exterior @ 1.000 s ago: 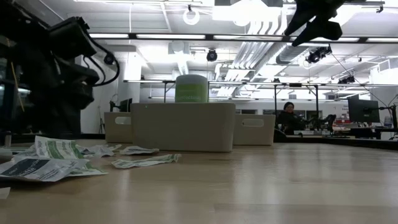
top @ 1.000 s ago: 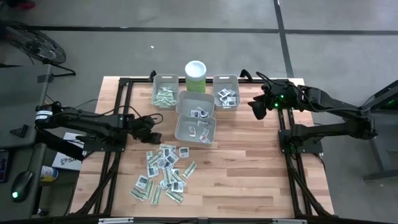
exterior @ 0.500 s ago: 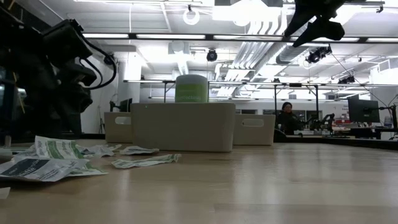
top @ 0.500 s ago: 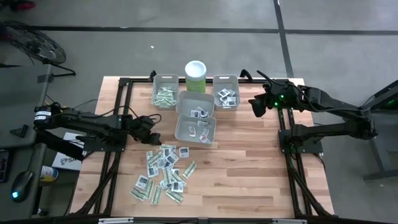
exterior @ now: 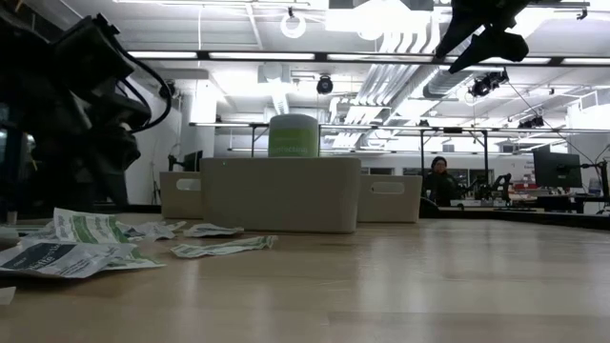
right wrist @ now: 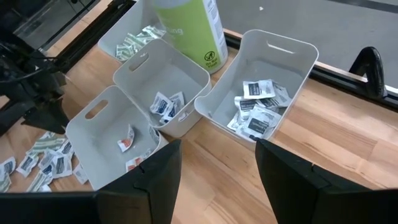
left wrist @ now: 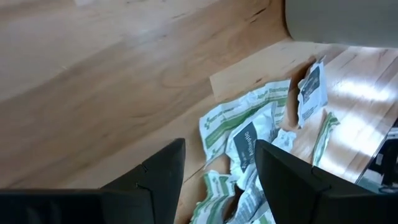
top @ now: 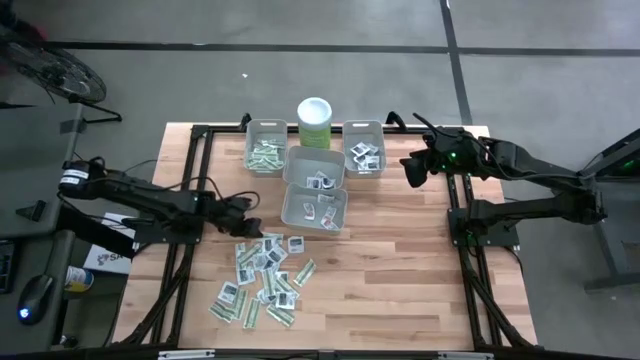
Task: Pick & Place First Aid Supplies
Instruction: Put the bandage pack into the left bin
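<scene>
While the left hand [top: 246, 224] hangs wide and empty, the packets [top: 262, 275] lie scattered just beyond its fingertips.

Left gripper [top: 248, 222] now lower, nearer the packets [top: 262, 275], wider.

Overhead and table-level views both show the bins [top: 315, 175]; wrist views look close down.
</scene>
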Controlling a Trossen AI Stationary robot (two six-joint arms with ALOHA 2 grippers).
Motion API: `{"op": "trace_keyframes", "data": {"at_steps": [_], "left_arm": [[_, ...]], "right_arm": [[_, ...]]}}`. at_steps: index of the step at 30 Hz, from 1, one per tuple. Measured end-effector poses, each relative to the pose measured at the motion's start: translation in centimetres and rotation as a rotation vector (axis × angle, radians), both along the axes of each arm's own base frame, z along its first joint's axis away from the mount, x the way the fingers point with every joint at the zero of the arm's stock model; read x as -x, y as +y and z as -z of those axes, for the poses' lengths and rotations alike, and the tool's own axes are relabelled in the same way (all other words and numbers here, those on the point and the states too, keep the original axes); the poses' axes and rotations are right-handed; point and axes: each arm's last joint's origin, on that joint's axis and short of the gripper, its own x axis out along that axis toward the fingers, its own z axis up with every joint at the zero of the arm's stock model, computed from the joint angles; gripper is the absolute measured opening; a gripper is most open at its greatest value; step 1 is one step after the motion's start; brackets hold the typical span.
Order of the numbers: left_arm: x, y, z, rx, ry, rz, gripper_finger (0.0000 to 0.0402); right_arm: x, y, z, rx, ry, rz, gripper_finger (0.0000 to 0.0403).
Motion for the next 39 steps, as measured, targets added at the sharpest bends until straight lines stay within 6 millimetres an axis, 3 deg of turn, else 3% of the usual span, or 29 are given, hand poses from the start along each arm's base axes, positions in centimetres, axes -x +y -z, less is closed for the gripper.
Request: {"op": "trace_keyframes", "data": {"at_steps": [19, 24, 33, 39], "left_arm": [[-0.54, -0.75, 0.45, -0.045, -0.013, -0.089, 0.0191], [-0.42, -0.69, 0.56, -0.054, 0.004, -0.108, 0.0144], [-0.35, -0.54, 0.63, -0.104, 0.007, -0.125, 0.0015], [-0.41, -0.45, 0.57, -0.142, -0.006, -0.122, 0.0003]], "right_arm": [[0.0, 0.0, 0.0, -0.001, -0.001, 0.0, 0.0199], [0.0, 0.0, 0.0, -0.002, -0.001, 0.0, 0.0199], [0.0, 0.0, 0.0, -0.004, -0.002, 0.002, 0.0199], [0.0, 0.0, 0.0, -0.005, -0.003, 0.003, 0.0199]]}}
